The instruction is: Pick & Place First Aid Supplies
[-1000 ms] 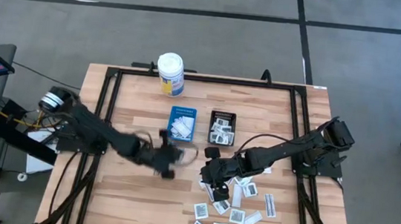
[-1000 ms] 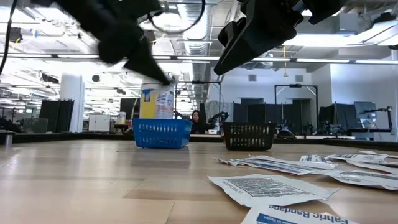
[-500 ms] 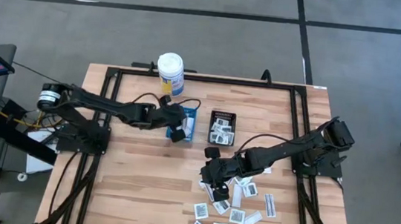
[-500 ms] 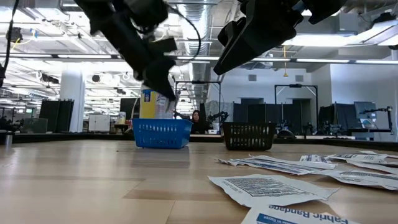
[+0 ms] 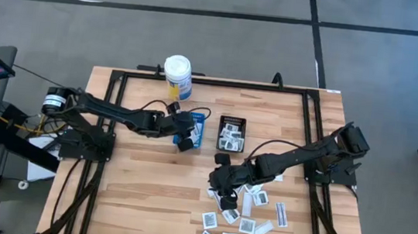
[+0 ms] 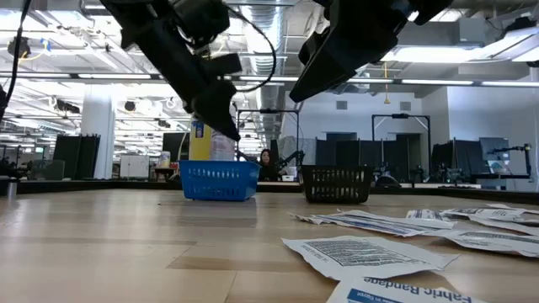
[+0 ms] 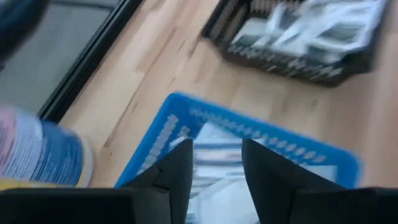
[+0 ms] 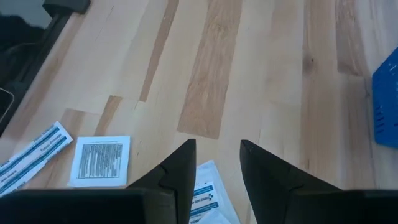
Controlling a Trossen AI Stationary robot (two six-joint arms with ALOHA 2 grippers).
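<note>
White paper packets [image 5: 241,218] lie scattered on the wood near the table's front right. More of them fill the blue tray [image 5: 190,128] and the black tray [image 5: 231,133] at the middle. My left gripper [image 7: 216,168] hangs open over the blue tray's near end [image 5: 186,138], with the white packets [image 7: 214,152] showing in the gap between its fingers. My right gripper [image 8: 217,168] stands open above the far left edge of the scattered pile [image 5: 221,182]. One packet [image 8: 208,186] lies on the wood just beneath it, and a squarish packet [image 8: 101,160] lies to one side.
A white bottle with a yellow label [image 5: 177,76] stands at the far edge, behind the blue tray. A black frame [image 5: 118,92] runs round the tabletop. Bare wood [image 5: 138,195] stretches across the near left part of the table.
My left gripper has swung from the middle of the table toward the far edge and now is over the blue tray's near end, where it is still moving.
</note>
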